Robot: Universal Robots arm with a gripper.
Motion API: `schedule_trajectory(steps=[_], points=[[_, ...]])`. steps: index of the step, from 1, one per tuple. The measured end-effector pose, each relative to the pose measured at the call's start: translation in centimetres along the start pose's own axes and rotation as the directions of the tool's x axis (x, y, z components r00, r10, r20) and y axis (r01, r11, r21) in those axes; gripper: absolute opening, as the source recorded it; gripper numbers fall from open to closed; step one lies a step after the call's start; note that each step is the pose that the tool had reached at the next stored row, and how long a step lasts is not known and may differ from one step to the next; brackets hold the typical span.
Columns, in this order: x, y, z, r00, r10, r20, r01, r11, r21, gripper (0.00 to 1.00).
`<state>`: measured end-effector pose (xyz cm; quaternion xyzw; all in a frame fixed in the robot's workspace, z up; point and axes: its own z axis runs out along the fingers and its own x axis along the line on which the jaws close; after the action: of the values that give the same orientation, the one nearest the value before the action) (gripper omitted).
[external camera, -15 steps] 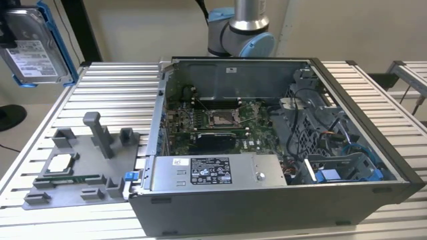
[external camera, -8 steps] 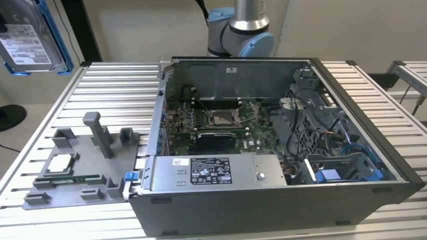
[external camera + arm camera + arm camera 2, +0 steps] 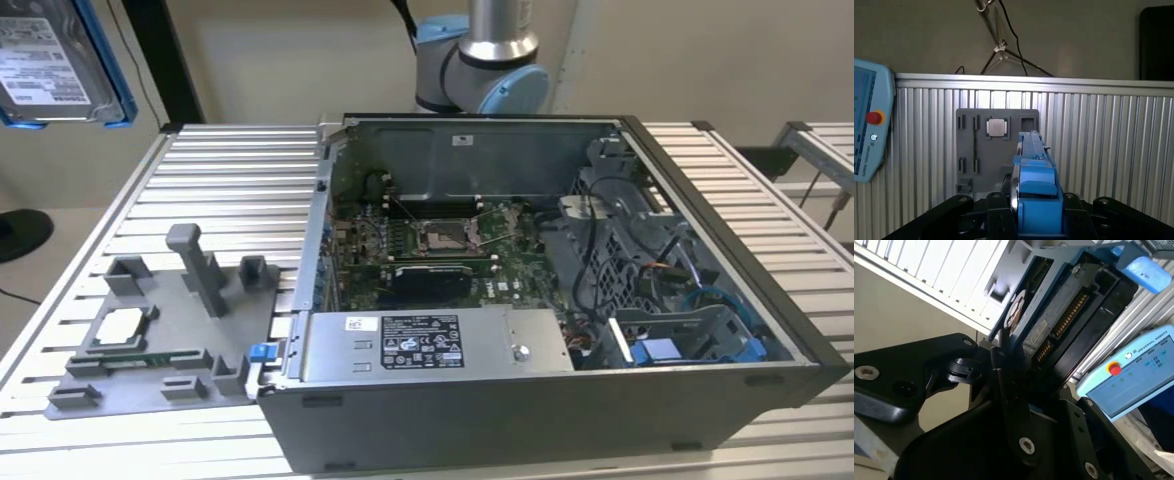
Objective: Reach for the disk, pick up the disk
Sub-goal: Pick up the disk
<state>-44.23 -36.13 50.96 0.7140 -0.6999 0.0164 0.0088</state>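
Up in the air over the worktop, the disk hangs clear of everything, at the top of the exterior view's left. Its white label faces out, and a blue frame runs round its edge.

In the first wrist view the disk is seen edge-on, and the gripper has hold of it. A black finger sits on each side of the blue frame, so the jaws are clamped on the disk. In the second wrist view the disk shows its other face, with a dark board and a row of small gold pins.

In the first wrist view a grey holder plate lies on the worktop behind the disk, with a small square silver chip on it. In the exterior view the plate lies by the worktop's near corner on the exterior view's left, and the chip rests on it.

Just beside the plate stands an open computer case. It fills the middle of the worktop and reaches toward the exterior view's right. Inside, a grey box with a white sticker sits along the near wall. The robot arm rises behind the case's far wall.

A pale blue control screen with a red button is in both wrist views.
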Motion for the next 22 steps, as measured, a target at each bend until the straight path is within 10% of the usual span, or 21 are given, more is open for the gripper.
schedule_trajectory(steps=[22], points=[[0.15,-7.61,0.08,1.0000,0.000,-0.0001,0.000,1.0000,-0.0001,0.00]])
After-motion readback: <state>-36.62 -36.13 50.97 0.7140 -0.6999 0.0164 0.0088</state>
